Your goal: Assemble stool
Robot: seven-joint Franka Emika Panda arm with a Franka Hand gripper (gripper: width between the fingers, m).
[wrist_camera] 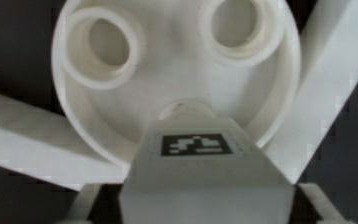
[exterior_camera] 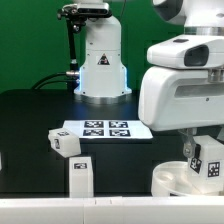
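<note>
In the exterior view my gripper (exterior_camera: 203,153) hangs at the right, shut on a white stool leg (exterior_camera: 210,168) with a marker tag. It holds the leg upright over the round white seat (exterior_camera: 176,181), which lies on the black table. I cannot tell whether the leg touches the seat. In the wrist view the held leg (wrist_camera: 197,150) with its tag sits between my fingers (wrist_camera: 98,203), and my gripper (wrist_camera: 202,200) is closed on its sides. Beyond it lies the seat (wrist_camera: 158,95) with two oval holes. Two more legs (exterior_camera: 65,142) (exterior_camera: 80,176) lie loose at the exterior view's left.
The marker board (exterior_camera: 105,128) lies flat at the table's middle, in front of the robot base (exterior_camera: 100,62). A white rail (exterior_camera: 60,208) runs along the front edge. White strips (wrist_camera: 19,135) cross the wrist view beside the seat.
</note>
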